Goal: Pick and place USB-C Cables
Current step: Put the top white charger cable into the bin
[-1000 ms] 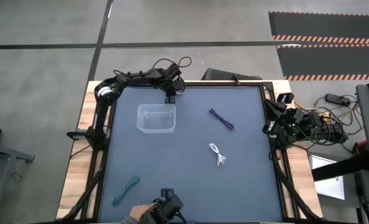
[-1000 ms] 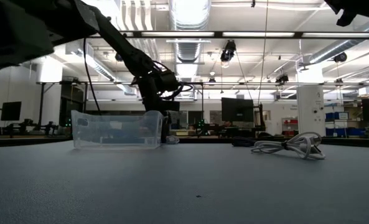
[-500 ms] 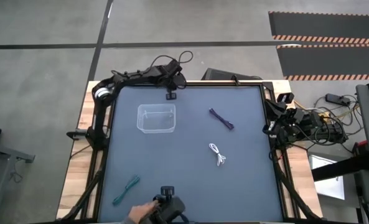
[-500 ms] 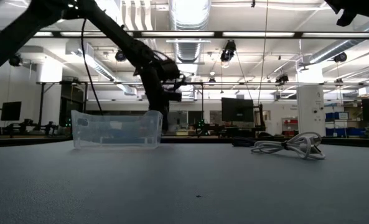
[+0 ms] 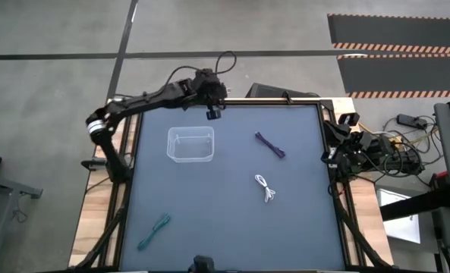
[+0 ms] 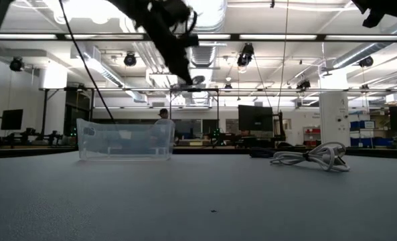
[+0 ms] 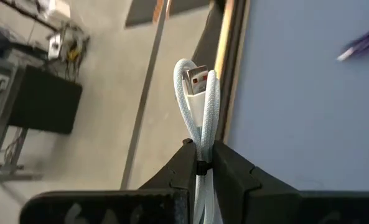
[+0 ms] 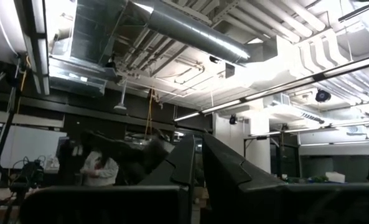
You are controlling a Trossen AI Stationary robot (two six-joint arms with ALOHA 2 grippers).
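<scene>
Left wrist view: your left pincer (image 7: 200, 163), now raised off the desk (image 5: 225, 220), clamps 1 white cable (image 7: 200, 99), probably bound for the clear box (image 5: 190, 144).

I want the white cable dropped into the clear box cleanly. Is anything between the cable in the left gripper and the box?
Nothing visible. The left gripper, shut on a white cable, hangs above the table's far edge, just beyond the clear box. The box's open top looks unobstructed; the other cables lie elsewhere on the table.
</scene>
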